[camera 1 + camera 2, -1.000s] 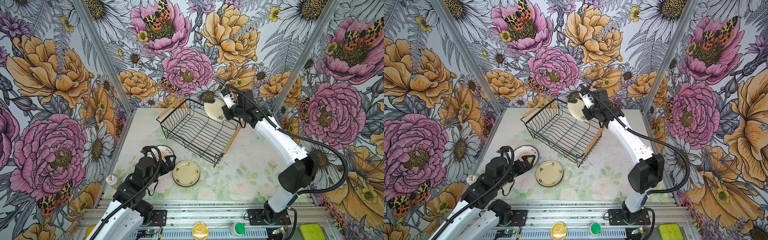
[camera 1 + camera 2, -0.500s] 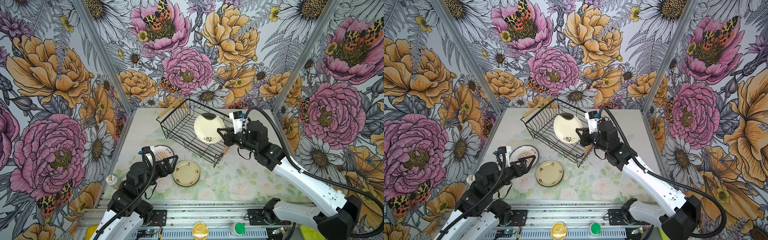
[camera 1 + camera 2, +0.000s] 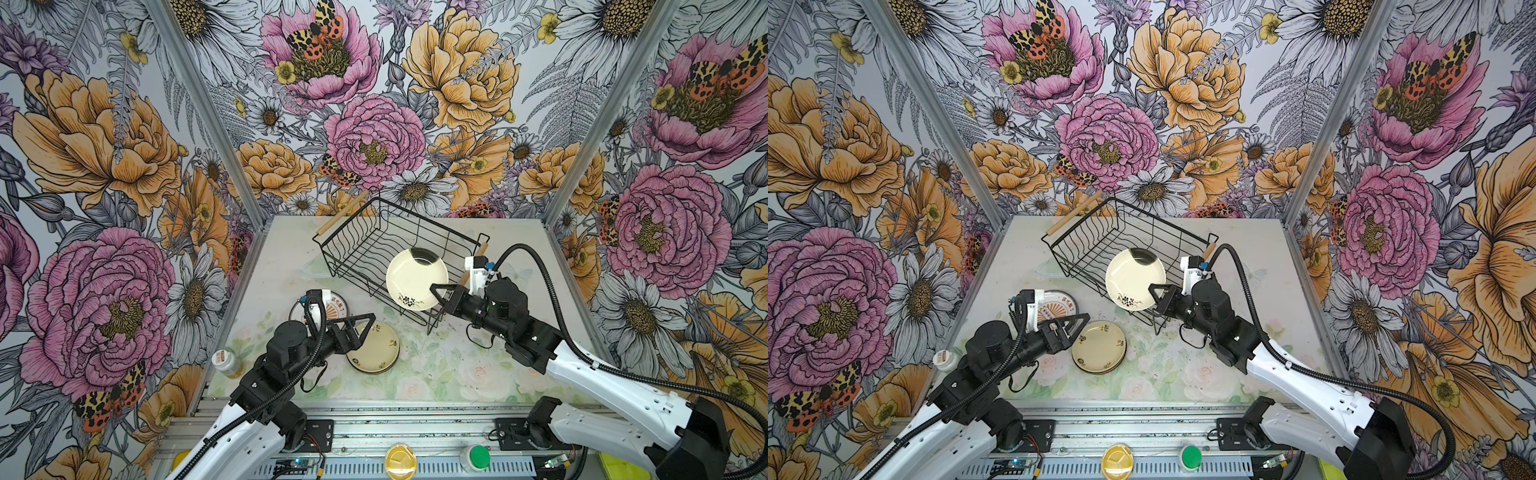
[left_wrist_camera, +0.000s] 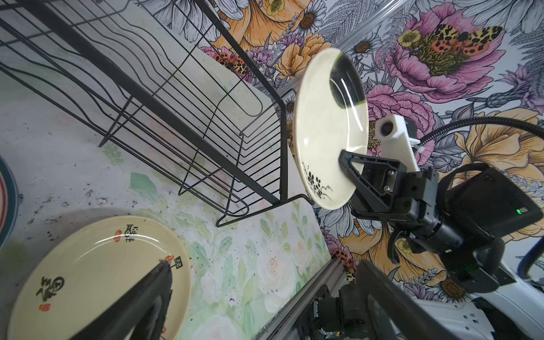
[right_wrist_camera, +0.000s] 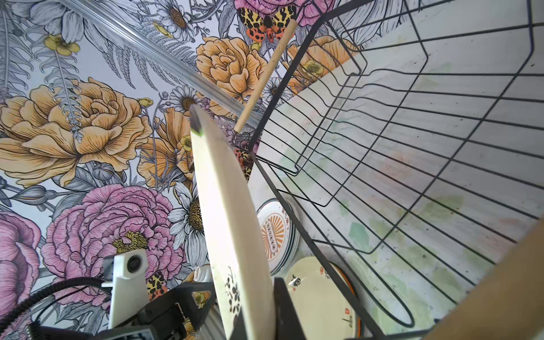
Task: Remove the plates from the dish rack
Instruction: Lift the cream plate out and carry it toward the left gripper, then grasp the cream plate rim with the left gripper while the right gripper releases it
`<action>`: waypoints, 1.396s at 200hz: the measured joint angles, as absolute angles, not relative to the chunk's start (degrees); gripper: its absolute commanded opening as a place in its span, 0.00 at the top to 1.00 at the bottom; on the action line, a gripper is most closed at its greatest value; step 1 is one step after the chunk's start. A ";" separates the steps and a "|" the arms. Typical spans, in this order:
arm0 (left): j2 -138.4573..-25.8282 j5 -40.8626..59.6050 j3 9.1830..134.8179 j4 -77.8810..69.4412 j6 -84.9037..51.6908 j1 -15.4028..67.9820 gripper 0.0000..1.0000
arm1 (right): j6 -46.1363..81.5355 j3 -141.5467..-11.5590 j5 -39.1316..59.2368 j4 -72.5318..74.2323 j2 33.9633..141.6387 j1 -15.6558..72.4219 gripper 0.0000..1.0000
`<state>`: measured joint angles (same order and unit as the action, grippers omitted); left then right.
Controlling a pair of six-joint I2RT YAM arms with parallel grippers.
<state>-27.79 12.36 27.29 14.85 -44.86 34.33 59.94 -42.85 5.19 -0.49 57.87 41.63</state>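
Carrying step: right gripper (image 3: pixel 434 291) clamps a plate (image 3: pixel 415 274) mid-frame above the seemingly empty rack (image 3: pixel 432 217); left gripper (image 3: pixel 363 330) gapes by the stack (image 3: pixel 378 357). Next: hand it to the left gripper.

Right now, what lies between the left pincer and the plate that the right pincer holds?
Only open air, shown in both top views.

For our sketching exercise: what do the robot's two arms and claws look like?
The left arm and right arm have white lower shells and black joints and forearms. Black ribbed cable follows each. The left claw and right claw are black with triangular open-frame fingers. Each wrist carries a white camera mount.
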 measured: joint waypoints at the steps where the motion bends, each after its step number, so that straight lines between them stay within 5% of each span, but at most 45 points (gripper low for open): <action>1: -27.86 12.36 27.29 14.74 -44.86 34.35 0.05 | 60.25 -42.85 5.19 -0.49 57.89 41.69 0.98; 99: -37.01 12.99 27.31 2.81 -45.10 34.76 0.16 | 70.06 -42.85 8.25 4.29 63.46 44.86 0.98; 197: -42.76 13.43 29.80 -3.05 -44.95 34.76 0.62 | 72.07 -42.74 8.86 7.09 64.45 47.57 0.94; 279: -44.01 12.93 30.81 -1.28 -47.05 34.61 0.87 | 71.57 -42.39 9.30 9.91 65.19 47.57 0.82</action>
<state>-44.01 12.93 30.81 -1.28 -47.05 34.61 71.57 -42.39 9.30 9.91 65.19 47.57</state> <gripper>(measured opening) 0.157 0.158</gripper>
